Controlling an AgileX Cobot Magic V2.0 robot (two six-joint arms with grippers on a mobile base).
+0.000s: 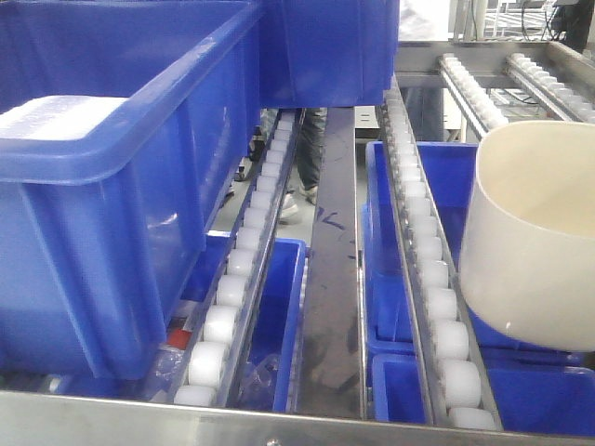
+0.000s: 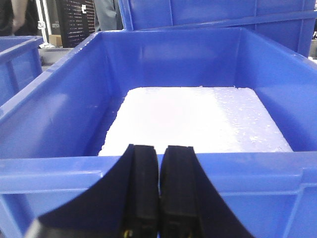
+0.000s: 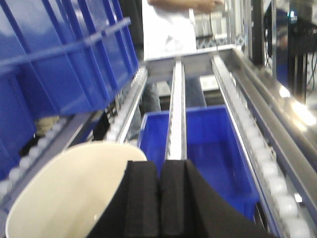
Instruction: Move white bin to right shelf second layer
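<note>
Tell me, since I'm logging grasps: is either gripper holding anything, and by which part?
Left gripper holds nothing, shut before a blue plastic crate. Right gripper is shut beside the glossy cream-white plastic tub; a rim hold cannot be told.

Blue crates (image 1: 112, 214) fill the left and upper middle of the front view, with more blue crates (image 1: 409, 307) on a lower level at lower right. A steel edge (image 1: 279, 418) runs along the bottom of the frame. Between the crates, at upper middle, a person's legs (image 1: 307, 158) stand on a pale floor. In the left wrist view a black perforated panel (image 2: 74, 20) shows at upper left. In the right wrist view a person in white (image 3: 171, 25) stands at top centre, and bright glare lies on steel (image 3: 297, 109) at right.
</note>
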